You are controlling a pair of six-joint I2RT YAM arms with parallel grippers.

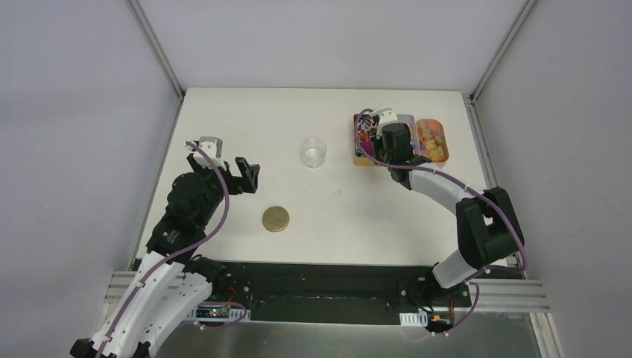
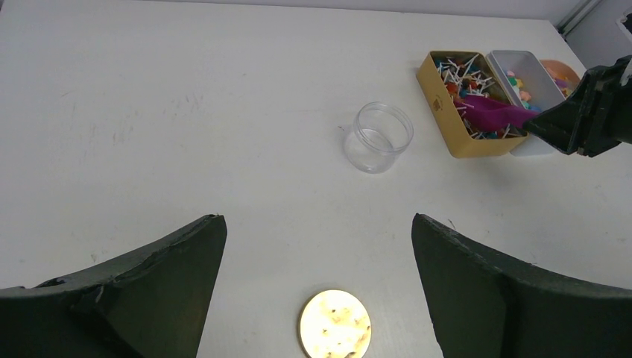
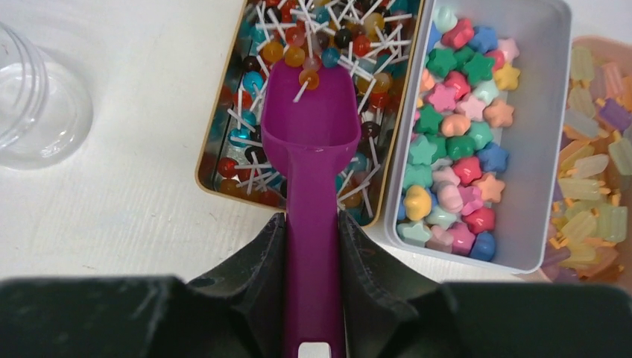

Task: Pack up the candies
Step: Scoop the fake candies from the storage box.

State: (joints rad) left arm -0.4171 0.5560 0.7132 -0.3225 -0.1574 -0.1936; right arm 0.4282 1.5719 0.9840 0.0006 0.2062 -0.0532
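The candies fill three containers at the back right: tiny lollipops [image 3: 350, 37] in a gold tin [image 3: 211, 160], pastel star pieces [image 3: 454, 134] in a white tin [image 3: 536, 149], and amber and pastel pieces [image 3: 596, 194] in an orange tray. My right gripper [image 3: 311, 220] is shut on the handle of a magenta scoop [image 3: 309, 112]. The scoop's bowl lies in the lollipop tin with a couple of lollipops at its mouth. My left gripper [image 2: 317, 220] hangs open above the table on the left, holding nothing.
A clear empty jar [image 1: 314, 152] stands upright mid-table, left of the tins. The round gold lid [image 1: 276, 219] lies flat nearer the arms, just ahead of the left gripper's fingers [image 2: 171, 276]. The right arm [image 1: 447, 194] reaches over the table's right side.
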